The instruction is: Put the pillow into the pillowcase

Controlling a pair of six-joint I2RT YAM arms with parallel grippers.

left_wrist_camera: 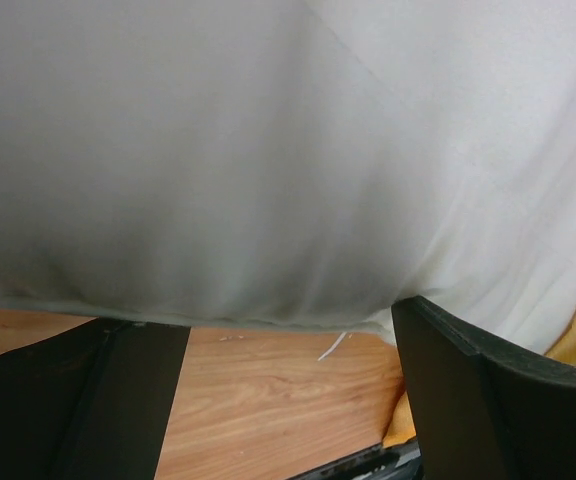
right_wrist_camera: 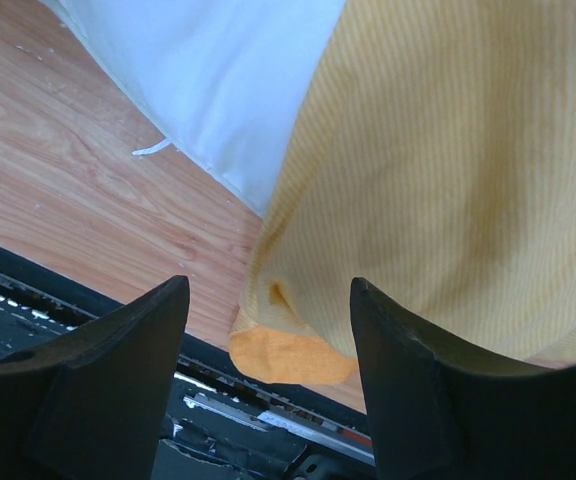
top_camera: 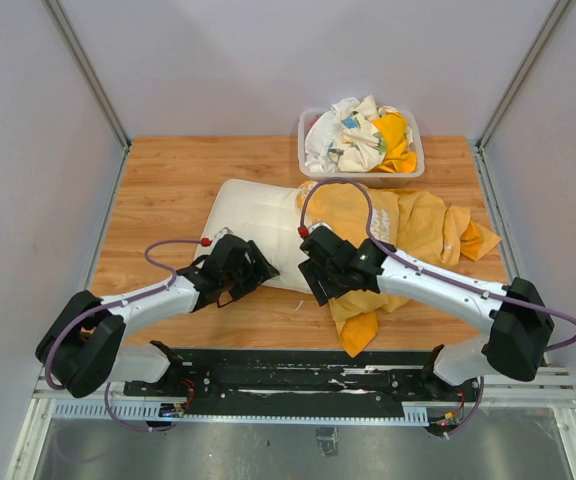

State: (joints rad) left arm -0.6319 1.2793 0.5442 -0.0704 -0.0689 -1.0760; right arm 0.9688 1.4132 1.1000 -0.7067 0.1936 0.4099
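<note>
The cream-white pillow (top_camera: 253, 215) lies on the table, its right end against or under the orange-yellow pillowcase (top_camera: 413, 225), which is crumpled to its right. My left gripper (top_camera: 240, 272) is open at the pillow's near edge. In the left wrist view the pillow (left_wrist_camera: 288, 150) fills the top, and bare wood shows between the fingers of the gripper (left_wrist_camera: 288, 395). My right gripper (top_camera: 323, 278) is open over the pillowcase's near corner. In the right wrist view the pillowcase (right_wrist_camera: 448, 150) hangs beside the pillow (right_wrist_camera: 218, 80), above the empty gripper (right_wrist_camera: 268, 370).
A clear plastic bin (top_camera: 414, 160) with several white and yellow patterned cloths (top_camera: 353, 135) stands at the back, just behind the pillowcase. The table's near edge and the black mounting rail (top_camera: 288, 375) lie just on the near side of both grippers. Grey walls close in the sides.
</note>
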